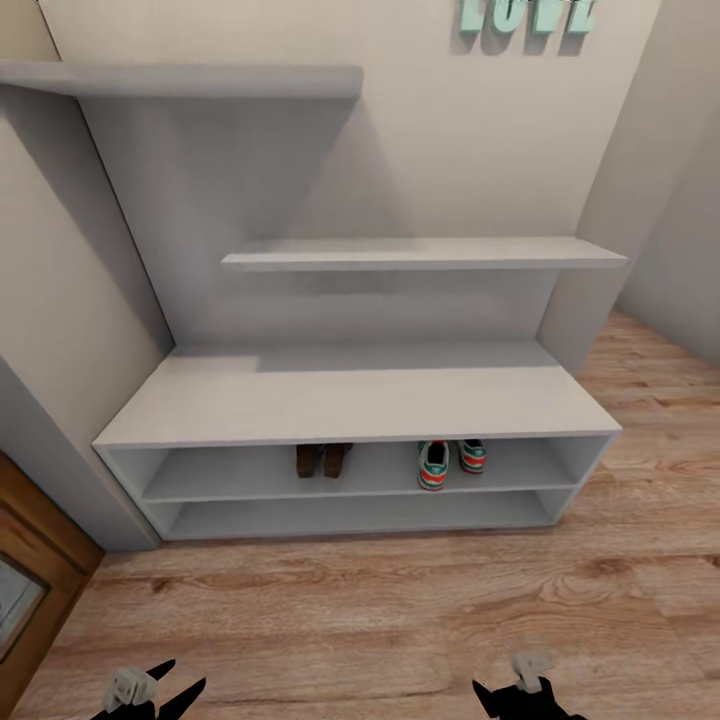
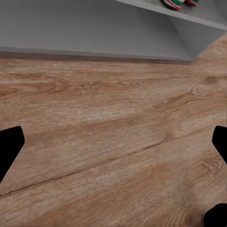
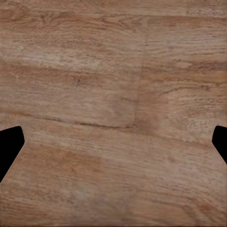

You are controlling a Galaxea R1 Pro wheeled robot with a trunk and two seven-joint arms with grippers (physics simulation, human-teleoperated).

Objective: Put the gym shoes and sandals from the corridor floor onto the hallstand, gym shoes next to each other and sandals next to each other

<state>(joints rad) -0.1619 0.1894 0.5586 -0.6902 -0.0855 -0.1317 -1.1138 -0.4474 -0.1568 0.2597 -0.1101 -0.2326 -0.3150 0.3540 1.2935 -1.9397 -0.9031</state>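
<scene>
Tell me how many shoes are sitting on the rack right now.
4, all on the upper slot of the hallstand: two sandals side by side left of centre, two gym shoes side by side to their right. Their fronts are hidden under the bench top.

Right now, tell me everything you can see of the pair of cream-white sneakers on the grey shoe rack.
The two cream-white gym shoes with green-and-orange soles stand side by side in the upper open slot of the light-grey hallstand, right of the dark-brown sandals. Heels face outward; the left one sits further forward. Toes are hidden under the bench top.
</scene>
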